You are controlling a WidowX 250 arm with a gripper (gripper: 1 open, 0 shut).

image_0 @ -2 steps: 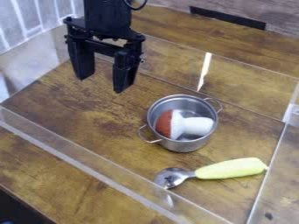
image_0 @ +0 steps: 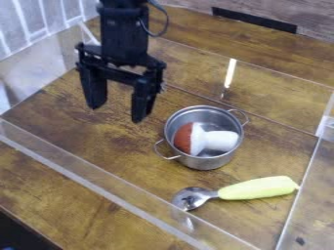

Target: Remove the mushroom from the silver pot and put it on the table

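Observation:
The silver pot (image_0: 204, 131) stands right of centre on the wooden table (image_0: 92, 166). Inside it the mushroom (image_0: 206, 138) lies on its side, red-orange cap to the left and white stem to the right. My black gripper (image_0: 116, 96) hangs to the left of the pot, pointing down, its two fingers spread wide with nothing between them. The fingertips hover just above the tabletop, a short gap away from the pot's left rim.
A spoon (image_0: 241, 191) with a yellow-green handle lies in front of the pot, its silver bowl at the left end. Clear acrylic walls (image_0: 117, 200) edge the table at the front, left and right.
The gripper has dropped lower and shifted slightly right, closer to the pot, still open. Pot, mushroom and spoon have not moved.

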